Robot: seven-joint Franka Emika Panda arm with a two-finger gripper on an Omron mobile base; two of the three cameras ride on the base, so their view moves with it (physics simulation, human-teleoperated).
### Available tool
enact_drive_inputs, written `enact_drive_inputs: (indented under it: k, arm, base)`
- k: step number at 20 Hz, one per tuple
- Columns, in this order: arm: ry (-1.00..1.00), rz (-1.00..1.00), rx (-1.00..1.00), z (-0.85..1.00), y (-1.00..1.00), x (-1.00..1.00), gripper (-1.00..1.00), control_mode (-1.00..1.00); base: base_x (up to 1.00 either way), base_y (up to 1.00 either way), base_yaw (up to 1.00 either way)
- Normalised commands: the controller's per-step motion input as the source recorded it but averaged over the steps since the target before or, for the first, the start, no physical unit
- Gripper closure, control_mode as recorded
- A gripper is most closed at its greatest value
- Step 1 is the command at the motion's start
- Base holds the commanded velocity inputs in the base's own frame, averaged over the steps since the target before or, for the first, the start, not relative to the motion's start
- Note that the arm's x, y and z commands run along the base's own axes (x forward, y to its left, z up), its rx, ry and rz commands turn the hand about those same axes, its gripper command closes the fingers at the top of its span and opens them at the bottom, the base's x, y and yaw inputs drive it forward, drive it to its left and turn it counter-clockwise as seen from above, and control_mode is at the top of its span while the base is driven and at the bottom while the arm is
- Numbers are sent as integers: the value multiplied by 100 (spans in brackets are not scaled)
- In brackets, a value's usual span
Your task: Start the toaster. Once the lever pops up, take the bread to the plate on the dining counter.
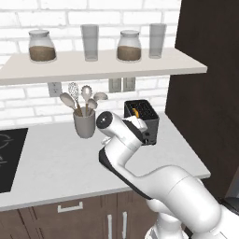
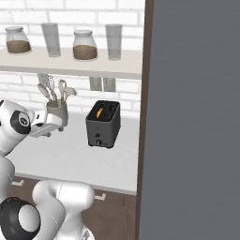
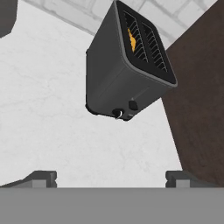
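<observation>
The toaster (image 2: 103, 124) stands on the white counter (image 1: 56, 163), near the back wall and close to the tall dark cabinet (image 1: 205, 93). It is a small dark grey box with a black top and two slots. A bit of orange-brown bread (image 3: 131, 38) peeks out of one slot, the one on the left in the right base view. The bread sits low inside, so most of it is hidden. On the narrow front of the toaster there is a small dark lever (image 3: 133, 105) and, beside it, a little round knob (image 3: 117, 113).

The gripper (image 3: 111, 177) hangs in the air over the counter, in front of the toaster and apart from it. Its two dark fingers (image 3: 41, 178) are spread wide, with bare white counter showing between them. It holds nothing and touches nothing.

A grey cup (image 1: 84, 123) full of spoons and a whisk stands on the counter to the left of the toaster. A black cooktop (image 1: 9, 156) lies at the far left of the counter. Above, a shelf (image 1: 93, 65) carries two jars (image 1: 42, 46) with brown stuff inside and two empty glasses (image 1: 89, 42).
</observation>
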Motion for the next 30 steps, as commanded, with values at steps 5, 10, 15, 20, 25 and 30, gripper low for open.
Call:
enact_drive_inputs:
  k: [5,10,15,20,25,30]
  arm:
    - [0,0,0,0,0,0,-100,-100]
    - [0,0,0,0,0,0,-100,-100]
    - [0,0,0,0,0,0,-100,-100]
    - [0,0,0,0,0,0,-100,-100]
    - [0,0,0,0,0,0,-100,-100]
    - [0,0,0,0,0,0,-100,-100]
  base:
    - [0,0,0]
    - [0,0,0]
    - [0,0,0]
    - [0,0,0]
    - [0,0,0]
    - [0,0,0]
